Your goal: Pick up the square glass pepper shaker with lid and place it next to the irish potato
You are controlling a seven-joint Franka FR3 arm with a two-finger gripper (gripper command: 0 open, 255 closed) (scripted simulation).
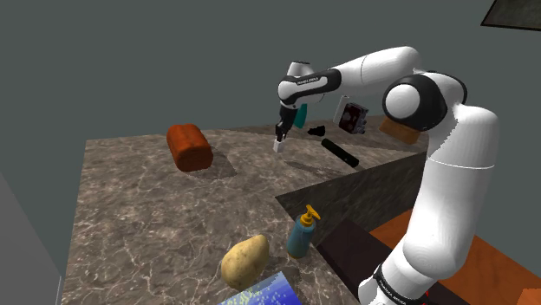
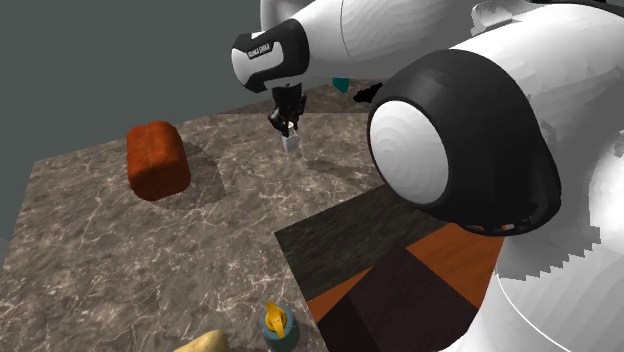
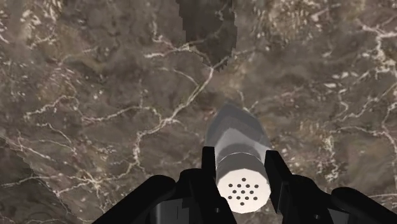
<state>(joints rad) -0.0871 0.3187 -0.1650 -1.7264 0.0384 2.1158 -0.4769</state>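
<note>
The pepper shaker is a pale grey square-bodied shaker with a round white perforated lid. My black gripper is shut on it, one finger on each side just under the lid. In the shoulder view the gripper points down over the far part of the marble counter, with the shaker hanging from its tips. The shaker is at or just above the counter; I cannot tell whether it touches. The tan potato lies at the counter's near edge, far from the gripper.
A red-brown loaf-shaped block lies to the shoulder view's left of the gripper. A blue bottle with a yellow top stands beside the potato. A black cylinder lies to the shoulder view's right of the gripper. A dark lower surface cuts into the counter.
</note>
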